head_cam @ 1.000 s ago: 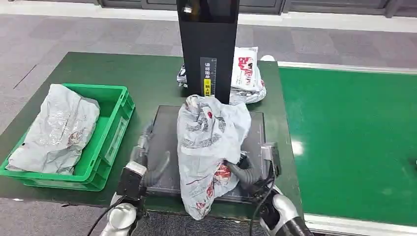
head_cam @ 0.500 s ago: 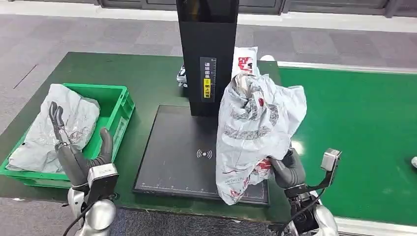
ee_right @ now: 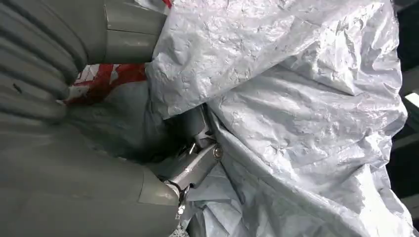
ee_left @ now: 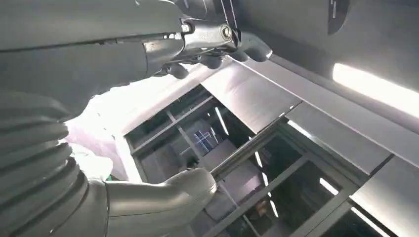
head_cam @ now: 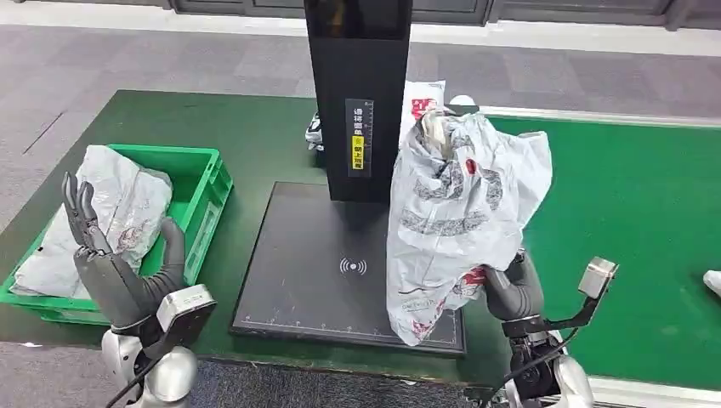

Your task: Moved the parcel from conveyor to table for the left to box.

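A crumpled grey plastic parcel (head_cam: pixel 455 212) with red print stands raised above the right edge of the black scanner pad (head_cam: pixel 315 263). My right hand (head_cam: pixel 510 291) grips it from below and behind; the right wrist view shows the fingers (ee_right: pixel 192 163) buried in the parcel (ee_right: pixel 306 113). My left hand (head_cam: pixel 115 268) is lifted at the table's front left, fingers spread and upright, holding nothing. In the left wrist view the left hand (ee_left: pixel 163 192) points up at the ceiling. The green box (head_cam: pixel 183 238) at left holds another grey parcel (head_cam: pixel 102 221).
A black scanner post (head_cam: pixel 357 93) rises from the back of the pad. Behind it lies a white and red parcel (head_cam: pixel 425 106). The green conveyor belt (head_cam: pixel 629 229) runs along the right. A white object (head_cam: pixel 712 280) shows at the belt's right edge.
My right hand has carried the parcel from the pad's middle to its right edge and higher. My left hand has swung out from the pad to the front left and risen, fingers open.
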